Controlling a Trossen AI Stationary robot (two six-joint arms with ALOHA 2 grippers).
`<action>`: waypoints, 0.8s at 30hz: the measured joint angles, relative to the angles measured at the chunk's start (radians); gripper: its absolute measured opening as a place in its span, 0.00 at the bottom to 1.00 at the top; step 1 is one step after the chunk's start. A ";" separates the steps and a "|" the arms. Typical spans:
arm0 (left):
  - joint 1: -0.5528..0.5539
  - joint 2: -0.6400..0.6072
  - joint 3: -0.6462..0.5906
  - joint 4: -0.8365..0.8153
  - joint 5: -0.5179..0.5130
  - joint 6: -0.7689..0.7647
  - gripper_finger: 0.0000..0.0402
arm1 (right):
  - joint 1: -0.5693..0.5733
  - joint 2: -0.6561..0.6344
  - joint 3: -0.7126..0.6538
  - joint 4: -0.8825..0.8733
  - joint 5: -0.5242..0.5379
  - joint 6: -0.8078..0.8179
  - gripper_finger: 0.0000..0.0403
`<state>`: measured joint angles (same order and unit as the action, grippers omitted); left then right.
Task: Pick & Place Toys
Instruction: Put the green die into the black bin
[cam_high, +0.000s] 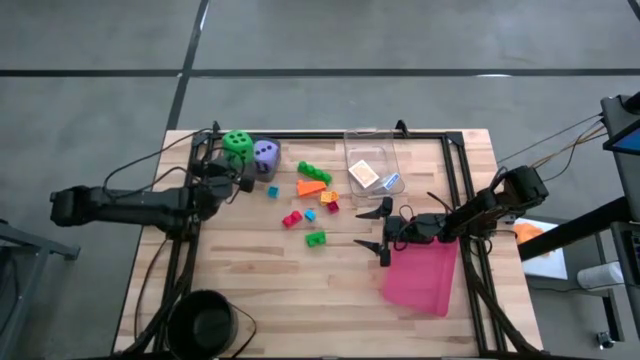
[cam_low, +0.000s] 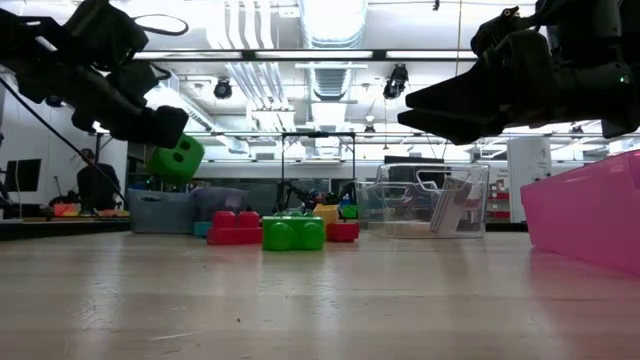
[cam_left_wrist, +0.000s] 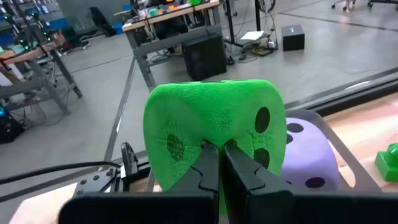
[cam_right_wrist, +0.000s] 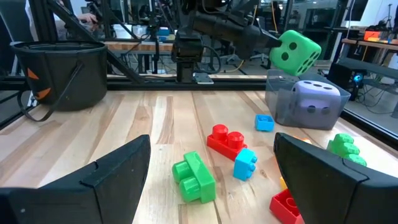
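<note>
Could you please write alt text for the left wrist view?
The left gripper is shut on a pinch of the soft green die, held up in front of the camera. The purple die sits just behind it, with workshop tables beyond.

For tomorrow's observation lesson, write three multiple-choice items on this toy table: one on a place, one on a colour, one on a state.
1. Where is the soft green dotted die?
A on the table
B lifted in the left claw
C in the tray

2. What colour is the flat plastic tray?
A pink
B white
C black

3. How is the right claw?
A shut on a brick
B open, empty
C shut on the tray

Answers: 1 B, the pinched die hangs above the table; 2 A, it shows pink from above; 3 B, its fingers stand apart with nothing between.
</note>
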<state>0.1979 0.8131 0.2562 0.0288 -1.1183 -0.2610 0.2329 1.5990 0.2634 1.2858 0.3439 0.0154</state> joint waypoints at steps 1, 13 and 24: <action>0.009 0.000 0.000 -0.005 0.012 -0.001 0.00 | 0.000 0.000 0.000 0.000 0.000 0.000 0.84; 0.112 0.000 0.000 -0.083 0.151 -0.052 0.00 | 0.000 0.000 0.000 0.000 0.000 0.000 0.84; 0.114 0.000 0.000 -0.080 0.152 -0.054 0.21 | 0.000 0.000 0.000 0.000 0.000 0.000 0.84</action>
<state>0.3122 0.8131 0.2562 -0.0509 -0.9667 -0.3149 0.2330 1.5990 0.2634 1.2858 0.3439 0.0154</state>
